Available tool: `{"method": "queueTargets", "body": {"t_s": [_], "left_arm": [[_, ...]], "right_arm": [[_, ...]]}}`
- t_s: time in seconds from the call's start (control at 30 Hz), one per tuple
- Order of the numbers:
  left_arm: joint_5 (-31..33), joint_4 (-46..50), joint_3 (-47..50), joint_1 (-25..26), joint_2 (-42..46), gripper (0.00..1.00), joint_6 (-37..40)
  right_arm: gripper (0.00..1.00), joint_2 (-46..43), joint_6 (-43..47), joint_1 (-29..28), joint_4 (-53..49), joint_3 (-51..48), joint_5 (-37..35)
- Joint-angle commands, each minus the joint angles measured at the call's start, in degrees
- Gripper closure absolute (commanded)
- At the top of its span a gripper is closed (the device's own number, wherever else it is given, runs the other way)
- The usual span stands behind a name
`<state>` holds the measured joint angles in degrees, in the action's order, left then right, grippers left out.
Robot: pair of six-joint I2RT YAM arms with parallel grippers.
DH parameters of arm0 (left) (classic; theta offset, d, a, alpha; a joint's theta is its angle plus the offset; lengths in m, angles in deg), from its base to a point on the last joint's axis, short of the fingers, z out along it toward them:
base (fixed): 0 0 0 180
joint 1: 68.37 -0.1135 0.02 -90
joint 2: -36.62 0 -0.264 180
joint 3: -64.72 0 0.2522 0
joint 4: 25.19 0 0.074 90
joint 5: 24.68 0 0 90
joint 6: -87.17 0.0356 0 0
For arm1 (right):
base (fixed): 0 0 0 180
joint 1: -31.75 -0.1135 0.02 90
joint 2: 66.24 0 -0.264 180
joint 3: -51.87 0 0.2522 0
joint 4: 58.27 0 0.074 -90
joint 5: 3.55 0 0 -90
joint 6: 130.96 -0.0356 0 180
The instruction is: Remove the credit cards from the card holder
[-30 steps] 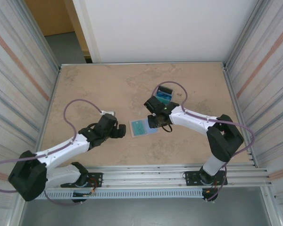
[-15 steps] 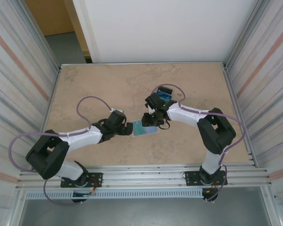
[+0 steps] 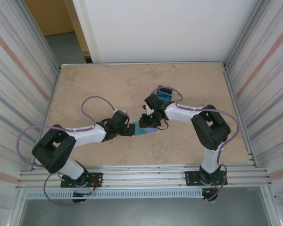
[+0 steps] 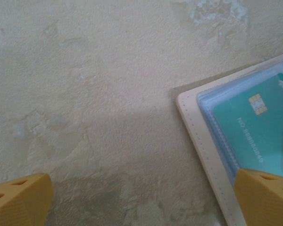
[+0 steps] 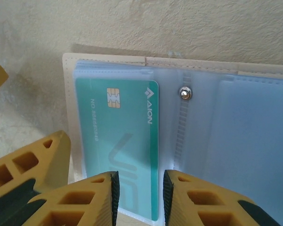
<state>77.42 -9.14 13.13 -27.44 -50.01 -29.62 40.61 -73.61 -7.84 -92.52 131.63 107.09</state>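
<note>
The beige card holder (image 3: 146, 128) lies spread open mid-table, its light blue inside up. One teal credit card (image 5: 118, 136) sits under the clear left pocket, next to a metal snap (image 5: 184, 92); a dark card is out of view. My right gripper (image 5: 139, 197) hovers over the card's right edge, its jaws a narrow gap apart with nothing pinched. My left gripper (image 4: 141, 202) is wide open at the holder's left corner (image 4: 193, 122), with one fingertip (image 4: 266, 197) over the beige rim and the other on bare table.
A small dark-edged clear box (image 3: 164, 96) with blue-green contents stands just behind the right wrist. Corrugated metal walls line both sides, and a rail runs along the near edge.
The left arm has reached right until its gripper met the holder's left edge. The right gripper has shifted slightly left over the holder's left half.
</note>
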Motion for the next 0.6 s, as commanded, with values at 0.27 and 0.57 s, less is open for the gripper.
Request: {"method": "queueTargets", "body": {"t_s": [0.27, 0.57], "left_arm": [[3.4, 2.7, -2.9, 1.1, -2.2, 0.01, 1.8], [4.8, 4.0, -3.4, 1.5, -3.9, 0.01, 1.9]], "right_arm": [[0.68, 2.3, -1.0, 0.7, 0.7, 1.0, 1.7], [0.72, 2.4, -2.1, 1.4, 3.3, 0.0, 5.0]]}}
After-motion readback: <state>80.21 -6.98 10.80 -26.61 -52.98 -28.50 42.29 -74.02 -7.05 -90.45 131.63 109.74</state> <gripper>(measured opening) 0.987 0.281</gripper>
